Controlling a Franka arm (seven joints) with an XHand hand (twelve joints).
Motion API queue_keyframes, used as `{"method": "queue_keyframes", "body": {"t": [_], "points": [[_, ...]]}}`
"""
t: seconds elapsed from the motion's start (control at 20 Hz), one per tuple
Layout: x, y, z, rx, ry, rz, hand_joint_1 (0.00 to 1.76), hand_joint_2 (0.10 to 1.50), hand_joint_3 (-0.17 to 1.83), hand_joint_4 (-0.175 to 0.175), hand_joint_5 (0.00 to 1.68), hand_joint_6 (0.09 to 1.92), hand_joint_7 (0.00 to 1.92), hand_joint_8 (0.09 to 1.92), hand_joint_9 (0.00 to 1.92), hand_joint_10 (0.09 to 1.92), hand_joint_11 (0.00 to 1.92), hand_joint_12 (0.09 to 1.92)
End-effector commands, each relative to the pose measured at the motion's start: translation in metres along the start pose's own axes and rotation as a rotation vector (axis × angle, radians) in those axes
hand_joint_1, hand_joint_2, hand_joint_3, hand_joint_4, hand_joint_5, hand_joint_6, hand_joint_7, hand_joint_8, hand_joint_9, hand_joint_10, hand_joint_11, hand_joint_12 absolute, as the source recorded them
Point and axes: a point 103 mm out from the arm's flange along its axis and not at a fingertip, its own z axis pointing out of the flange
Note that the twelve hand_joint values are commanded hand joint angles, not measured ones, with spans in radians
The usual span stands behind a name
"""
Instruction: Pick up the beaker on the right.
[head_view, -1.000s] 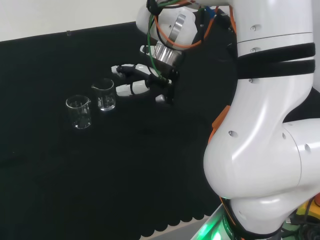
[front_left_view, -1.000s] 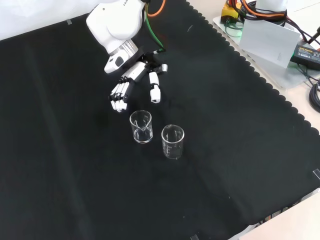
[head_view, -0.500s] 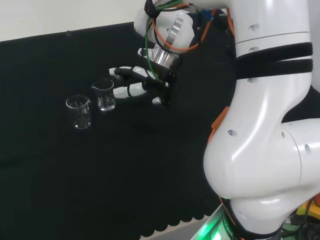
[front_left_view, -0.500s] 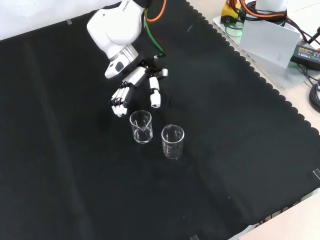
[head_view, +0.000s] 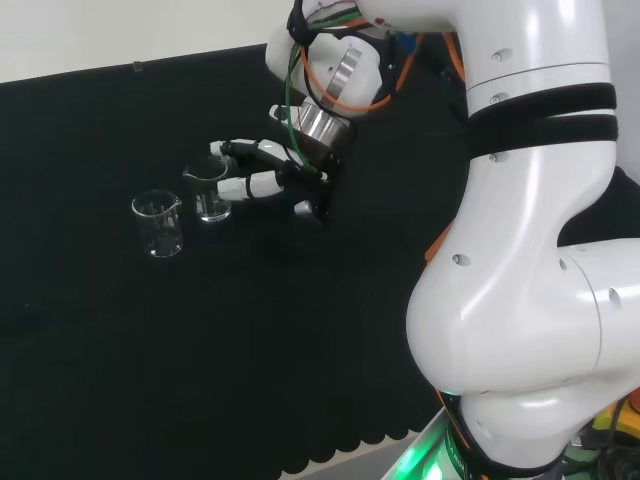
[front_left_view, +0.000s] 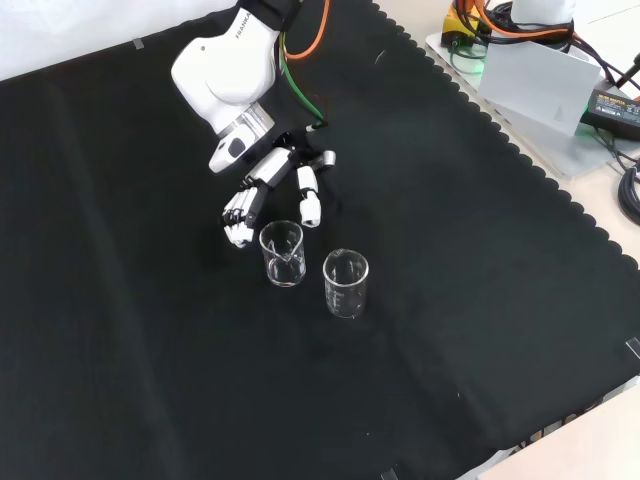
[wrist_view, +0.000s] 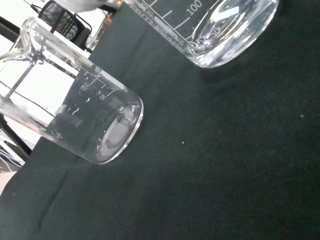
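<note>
Just 2 beakers (front_left_view: 282, 254) (front_left_view: 346, 284), one empty, the one nearer the hand with a little clear liquid.

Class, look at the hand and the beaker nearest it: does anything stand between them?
Nothing visible does. The hand hangs open just beside the nearer beaker, with bare black cloth between. The other beaker stands beyond it.

beakers (front_left_view: 283, 254): clear glossy glass | cloth (front_left_view: 150, 380): matt black | robot hand (front_left_view: 268, 178): glossy white and black plastic
</note>
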Motion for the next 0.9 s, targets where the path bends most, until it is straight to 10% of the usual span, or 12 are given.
{"method": "queue_keyframes", "body": {"t": [0.05, 0.9], "points": [[0.004, 0.008, 0.008, 0.001, -0.001, -0.018, 0.73, 0.87, -0.17, -0.100, 0.26, 0.09, 0.15, 0.69, 0.22, 0.71, 0.00, 1.05], [0.007, 0.018, 0.020, -0.047, -0.023, -0.010, 0.77, 0.88, -0.17, -0.102, 0.28, 0.09, 0.16, 0.70, 0.23, 0.71, 0.00, 1.08]]}}
